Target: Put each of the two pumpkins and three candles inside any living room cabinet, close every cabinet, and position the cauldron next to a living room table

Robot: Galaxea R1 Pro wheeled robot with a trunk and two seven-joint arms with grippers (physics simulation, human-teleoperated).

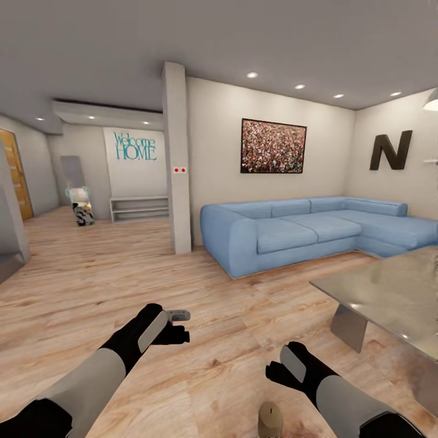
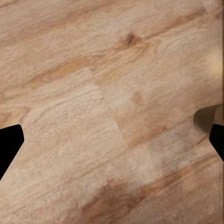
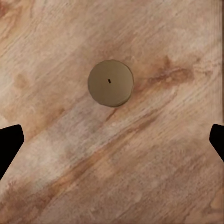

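From the head view, you are picking up candles: a short tan round wax candle (image 1: pixel 270 418) stands on the pale wood plank floor (image 1: pixel 121 280) near the robot, just beside the black right gripper (image 1: pixel 281 369), with the black left gripper (image 1: pixel 176 325) further left. The shiny grey glass-top table (image 1: pixel 389 292) is on the right, past it a blue couch (image 1: pixel 304 228). The far wall says "Welcome HOME", and a big black "N" hangs at right. In the left wrist view, the left gripper's fingers are spread wide over bare floor. In the right wrist view, the right gripper is spread wide too, with the candle (image 3: pixel 110 82) below it but off-centre. I think you should centre it, go down, then close.
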